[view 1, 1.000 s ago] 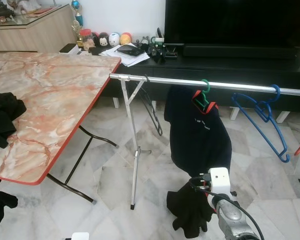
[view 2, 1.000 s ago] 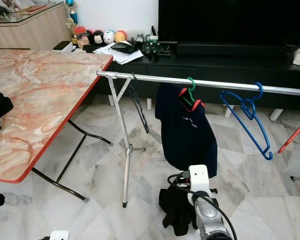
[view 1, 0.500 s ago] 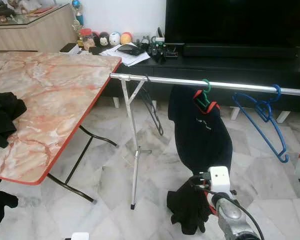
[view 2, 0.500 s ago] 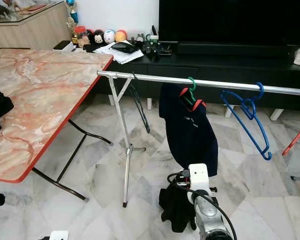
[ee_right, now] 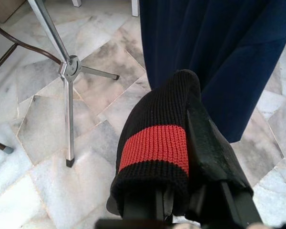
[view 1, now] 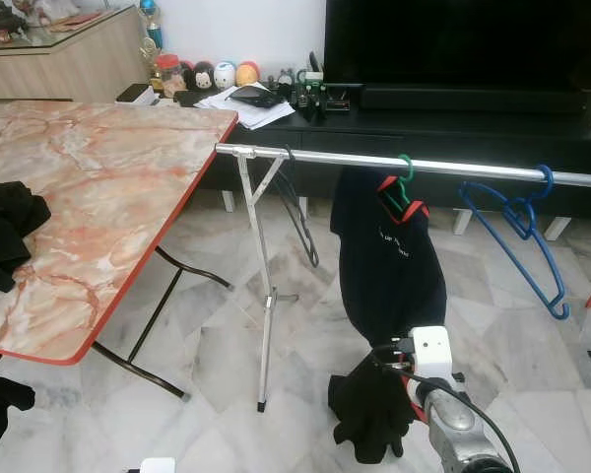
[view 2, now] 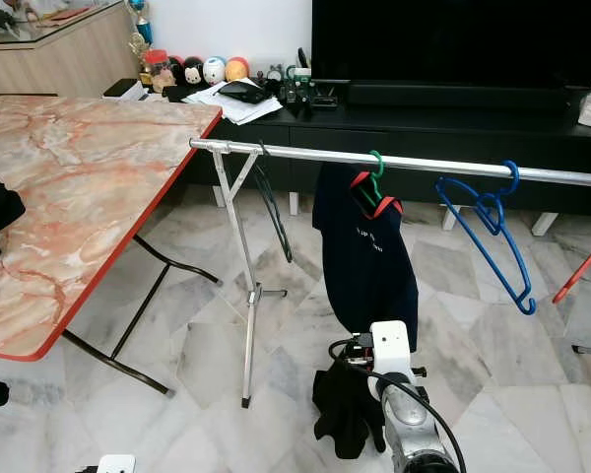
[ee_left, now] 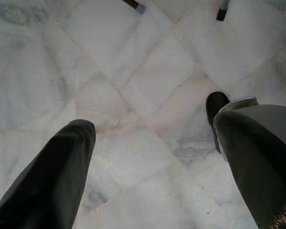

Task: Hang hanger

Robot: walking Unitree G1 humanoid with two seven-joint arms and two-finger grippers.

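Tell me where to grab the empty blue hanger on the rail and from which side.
Grip the blue hanger at its neck just below the hook. It hangs tilted on the rail with bare floor beneath, so coming from the front looks safest.

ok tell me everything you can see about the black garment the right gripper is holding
The black garment is a ribbed knit with one red band across it, probably a collar or cuff. It is bunched over the right gripper, whose black fingers clamp it. In the head views it hangs as a dark, limp bundle low above the marble floor, just in front of the navy shirt on the rail. No hanger is visible inside it.
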